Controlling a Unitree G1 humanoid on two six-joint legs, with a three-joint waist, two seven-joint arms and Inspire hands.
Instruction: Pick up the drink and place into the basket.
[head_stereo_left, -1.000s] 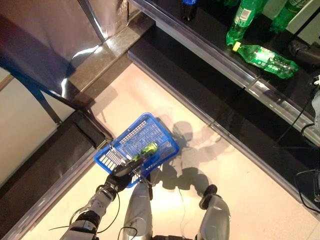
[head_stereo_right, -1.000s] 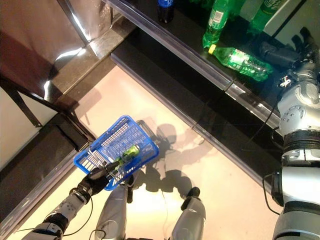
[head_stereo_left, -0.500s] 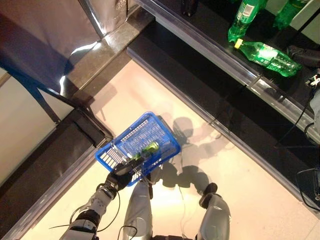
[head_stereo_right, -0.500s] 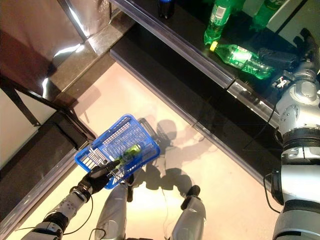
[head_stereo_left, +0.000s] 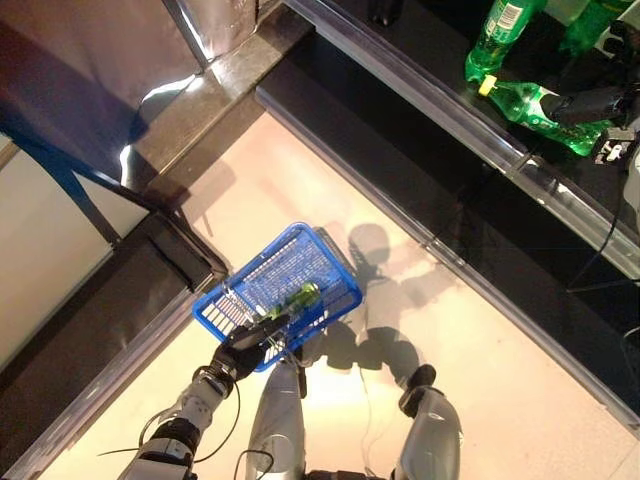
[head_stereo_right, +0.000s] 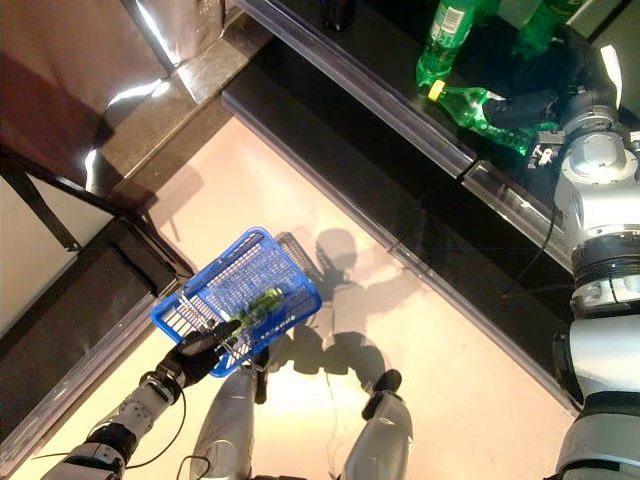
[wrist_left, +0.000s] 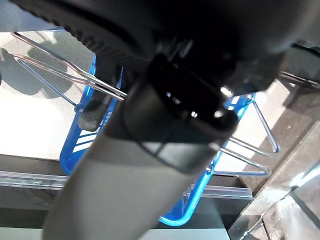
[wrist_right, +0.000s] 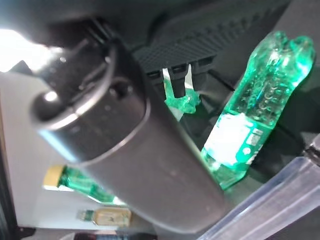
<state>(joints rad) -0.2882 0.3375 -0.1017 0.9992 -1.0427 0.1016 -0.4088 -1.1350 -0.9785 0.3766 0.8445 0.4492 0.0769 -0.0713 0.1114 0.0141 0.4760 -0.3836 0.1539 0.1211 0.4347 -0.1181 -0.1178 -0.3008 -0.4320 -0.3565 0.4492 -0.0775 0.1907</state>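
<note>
1. The blue basket hung over the floor with a green bottle lying inside it.
2. The left hand had its fingers curled round the basket's wire handle.
3. On the dark shelf a green drink lay on its side, yellow cap toward the left, beside an upright bottle.
4. The right hand reached over the lying drink; its fingers were spread, not closing on it.
</note>
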